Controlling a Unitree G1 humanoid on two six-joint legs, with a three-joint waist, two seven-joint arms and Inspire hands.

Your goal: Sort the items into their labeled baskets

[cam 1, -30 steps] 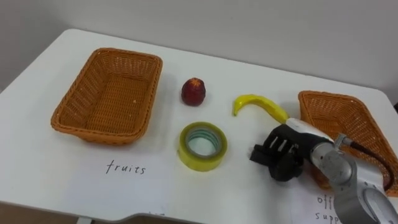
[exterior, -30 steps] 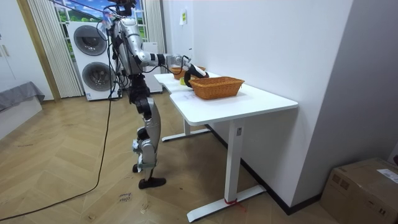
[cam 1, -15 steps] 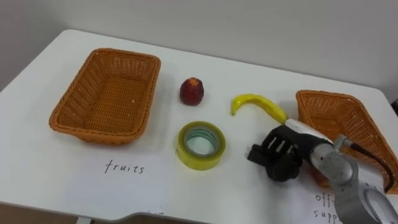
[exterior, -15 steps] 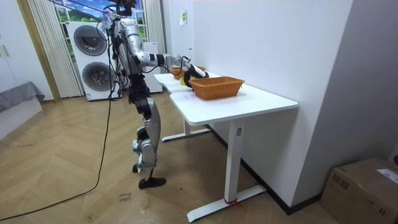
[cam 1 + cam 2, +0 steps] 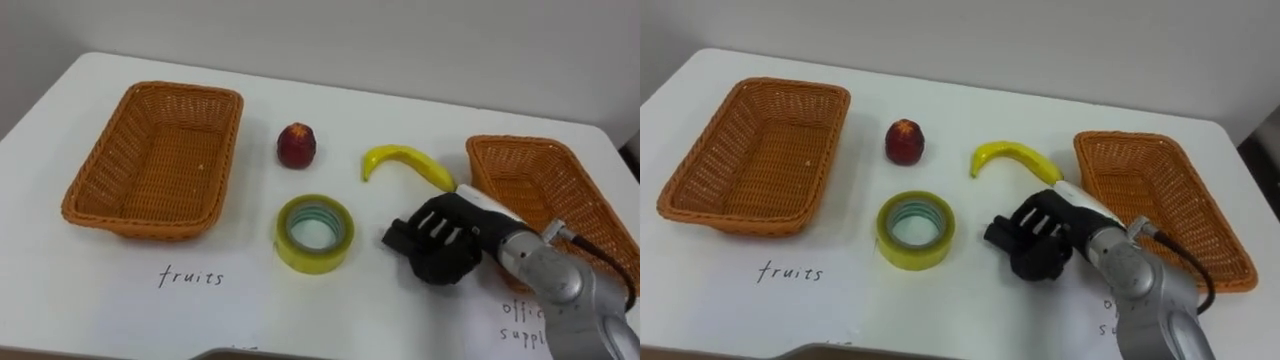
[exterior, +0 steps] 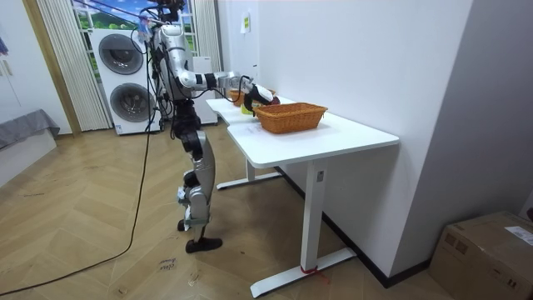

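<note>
White table (image 5: 330,105) near washing machines (image 6: 125,79) lies under right hand (image 5: 440,240), fingers (image 5: 402,236) curled.

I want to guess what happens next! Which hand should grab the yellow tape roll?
Probably the right hand. It is close beside the tape roll, not touching it, and the office supplies basket lies on that same side.
</note>
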